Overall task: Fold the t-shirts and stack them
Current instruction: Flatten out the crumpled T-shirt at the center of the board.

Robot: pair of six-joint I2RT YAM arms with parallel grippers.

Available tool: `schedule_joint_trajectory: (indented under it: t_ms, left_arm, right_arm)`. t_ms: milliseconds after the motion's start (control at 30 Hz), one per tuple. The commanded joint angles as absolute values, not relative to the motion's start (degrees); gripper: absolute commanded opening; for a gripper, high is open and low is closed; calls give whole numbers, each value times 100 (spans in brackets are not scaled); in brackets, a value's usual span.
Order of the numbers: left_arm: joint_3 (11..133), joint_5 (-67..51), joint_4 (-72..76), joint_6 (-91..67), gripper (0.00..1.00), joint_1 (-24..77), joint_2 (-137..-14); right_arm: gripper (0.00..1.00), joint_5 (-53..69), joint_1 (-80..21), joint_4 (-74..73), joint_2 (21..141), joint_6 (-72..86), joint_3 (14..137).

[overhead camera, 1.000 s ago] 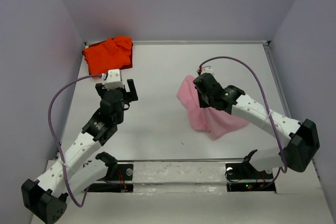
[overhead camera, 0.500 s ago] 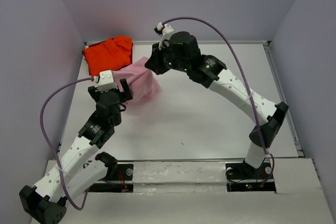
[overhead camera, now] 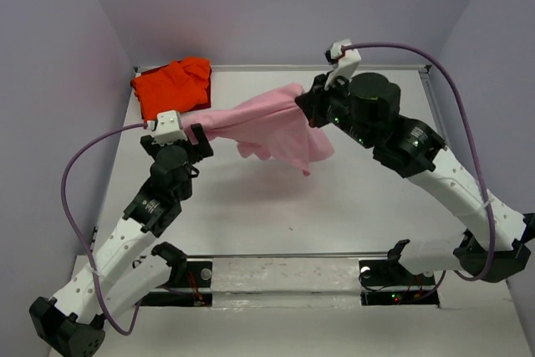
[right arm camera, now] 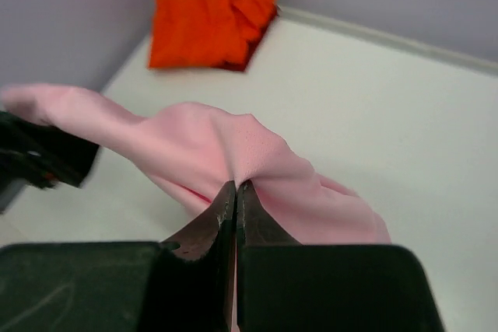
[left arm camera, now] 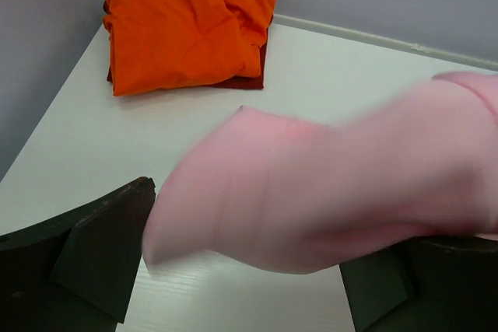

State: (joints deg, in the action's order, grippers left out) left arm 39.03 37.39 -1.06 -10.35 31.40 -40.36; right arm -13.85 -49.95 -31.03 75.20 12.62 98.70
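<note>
The light pink t-shirt (overhead camera: 267, 127) hangs in the air over the middle of the table, stretched out sideways. My right gripper (overhead camera: 307, 106) is shut on a pinch of its cloth (right arm camera: 233, 145) at the right end. Its blurred left end (left arm camera: 334, 192) reaches across the gap of my left gripper (overhead camera: 190, 134), whose fingers (left arm camera: 109, 246) stand wide open on either side. The bright orange-red t-shirt (overhead camera: 171, 85) lies bunched in the far left corner, beyond the left gripper and apart from it (left arm camera: 183, 33).
Grey walls close in the table on the left, back and right, with a raised rail (overhead camera: 376, 67) along the back edge. Purple cables (overhead camera: 79, 173) loop off both arms. The white table (overhead camera: 276, 198) shows bare under the hanging shirt.
The right arm carried the pink t-shirt from the right of the table over to the left gripper. It then drew back right and up, stretching the shirt out. The left arm barely moved.
</note>
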Motion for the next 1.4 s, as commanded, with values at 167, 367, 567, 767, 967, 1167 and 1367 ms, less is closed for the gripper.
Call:
schedule_joint_trajectory:
  t_ms: [167, 367, 567, 767, 967, 1167, 1367]
  left_arm:
    - [4069, 3823, -79, -984, 99, 3067, -4113]
    - [4061, 3832, -79, -976, 99, 3076, -4113]
    - [4078, 3911, -88, -993, 99, 3067, -4096]
    - [4043, 3763, -79, -993, 99, 3076, -4165]
    - [4192, 3147, -202, -1037, 99, 3076, -4719]
    - [4184, 2970, -167, -1055, 99, 3076, -4685]
    - [4184, 2857, -141, -1055, 99, 3067, -4763]
  right_arm:
    - [32, -3849, -4975, -4111, 8127, 1757, 8051]
    - [65, -3738, -4975, -4272, 8341, 1872, 7875]
    - [68, -2412, -4975, -3773, 8209, 1697, 7481]
    - [68, -1794, -5027, -3165, 8086, 1828, 6944]
    - [67, -1477, -5027, -3094, 7893, 2153, 6382]
    - [66, -2010, -5027, -3329, 6867, 2627, 5671]
    - [66, -2445, -5027, -4261, 5916, 3268, 5090]
